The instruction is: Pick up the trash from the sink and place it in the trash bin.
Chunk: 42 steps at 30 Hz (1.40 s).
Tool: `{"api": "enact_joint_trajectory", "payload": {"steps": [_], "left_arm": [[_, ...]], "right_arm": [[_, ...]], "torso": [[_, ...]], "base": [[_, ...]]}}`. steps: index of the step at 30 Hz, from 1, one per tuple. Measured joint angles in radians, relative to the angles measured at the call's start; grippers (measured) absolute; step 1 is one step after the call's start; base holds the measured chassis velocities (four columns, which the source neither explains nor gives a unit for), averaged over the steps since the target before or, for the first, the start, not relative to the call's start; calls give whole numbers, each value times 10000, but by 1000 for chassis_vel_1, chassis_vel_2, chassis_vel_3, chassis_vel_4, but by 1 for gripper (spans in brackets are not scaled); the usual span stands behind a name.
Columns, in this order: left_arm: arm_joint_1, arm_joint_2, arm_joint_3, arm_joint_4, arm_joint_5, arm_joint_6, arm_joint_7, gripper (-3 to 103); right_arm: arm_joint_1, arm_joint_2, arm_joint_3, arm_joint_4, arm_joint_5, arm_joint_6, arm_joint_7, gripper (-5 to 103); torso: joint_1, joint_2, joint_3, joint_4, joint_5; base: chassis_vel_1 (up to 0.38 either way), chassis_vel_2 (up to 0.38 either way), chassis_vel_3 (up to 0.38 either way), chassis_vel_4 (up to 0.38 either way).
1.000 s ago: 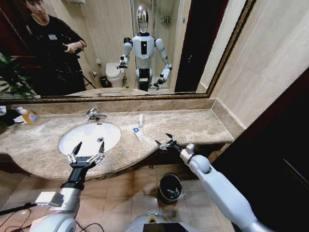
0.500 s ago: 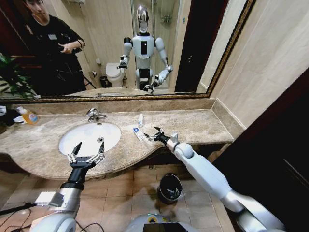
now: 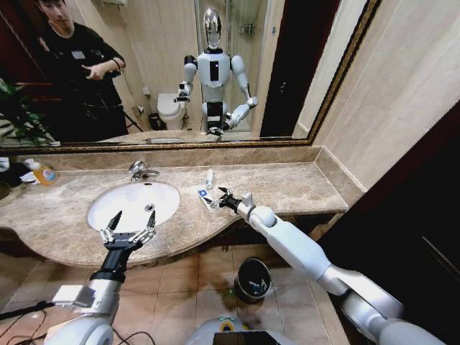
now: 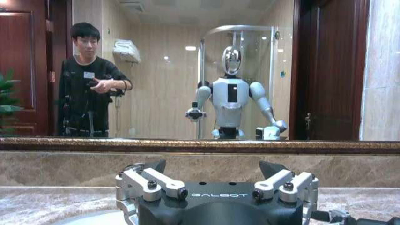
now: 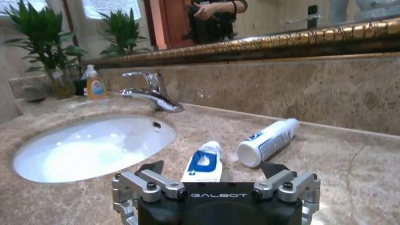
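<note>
Bare tabletop (image 3: 287, 183) right of the blue-marked packet (image 3: 206, 198), white tube (image 3: 209, 178) lying just behind it, faucet (image 3: 140, 171) at the sink (image 3: 108, 208) rear, right end effector (image 3: 218, 200) fingers spread at the packet, backsplash wall close behind.

Blue-marked packet (image 5: 203, 165) near end hidden behind right gripper (image 5: 212, 180); trash bin (image 3: 253, 279) contents too small to tell.

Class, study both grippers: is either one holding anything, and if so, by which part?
Nothing is held. The right gripper is open over the blue-marked packet on the countertop. The left gripper is open at the sink.
</note>
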Motion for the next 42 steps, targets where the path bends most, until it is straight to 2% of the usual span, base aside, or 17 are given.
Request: {"api": "enact_joint_trajectory", "payload": {"steps": [7,8,10,13,14,17,19,20,22,26,28,31,32,34,42], "left_arm": [[1,0,0,0,0,0,0,100],[0,0,0,0,0,0,0,100],[0,0,0,0,0,0,0,100],[0,0,0,0,0,0,0,100],[0,0,0,0,0,0,0,100],[0,0,0,0,0,0,0,100],[0,0,0,0,0,0,0,100],[1,0,0,0,0,0,0,100],[0,0,0,0,0,0,0,100],[0,0,0,0,0,0,0,100],[0,0,0,0,0,0,0,100],[0,0,0,0,0,0,0,100],[0,0,0,0,0,0,0,100],[0,0,0,0,0,0,0,100],[0,0,0,0,0,0,0,100]], "right_arm": [[-11,6,-219,-33,-28,-91,128,101],[0,-12,-272,-38,-37,-97,130,93],[8,-23,-309,-40,-38,-98,132,93],[46,-55,-402,-60,-41,-98,135,77],[46,-55,-402,-60,-41,-98,135,77],[57,-70,-414,-66,-44,-98,136,61],[57,-73,-414,-66,-45,-98,136,61],[54,-94,-417,-60,-46,-97,136,50],[51,-106,-417,-53,-46,-96,136,50],[-3,-201,-415,24,-46,-76,127,28],[-19,-224,-413,49,-46,-76,122,28],[-77,-263,-377,81,-46,-72,97,12],[-77,-263,-377,81,-46,-72,97,12],[-101,-259,-358,82,-48,-65,60,3],[-142,-213,-355,129,-51,-51,31,0]], "torso": [[0,0,0,0,0],[0,0,0,0,0],[0,0,0,-1,0],[0,0,0,0,0],[0,0,0,0,0],[0,0,0,0,0],[0,0,0,0,0],[0,0,0,0,1],[0,0,0,0,1],[0,0,0,0,1],[0,1,0,0,1],[0,2,0,0,1],[0,2,0,0,1],[0,2,0,0,1],[0,2,0,0,1]], "base": [[0,0,0,0],[0,0,0,0],[0,0,0,0],[0,0,0,0],[0,0,0,0],[0,0,0,0],[0,0,0,0],[0,0,0,0],[0,0,0,0],[0,0,0,0],[0,0,0,0],[0,0,0,0],[0,0,0,0],[0,0,0,0],[0,0,0,0]]}}
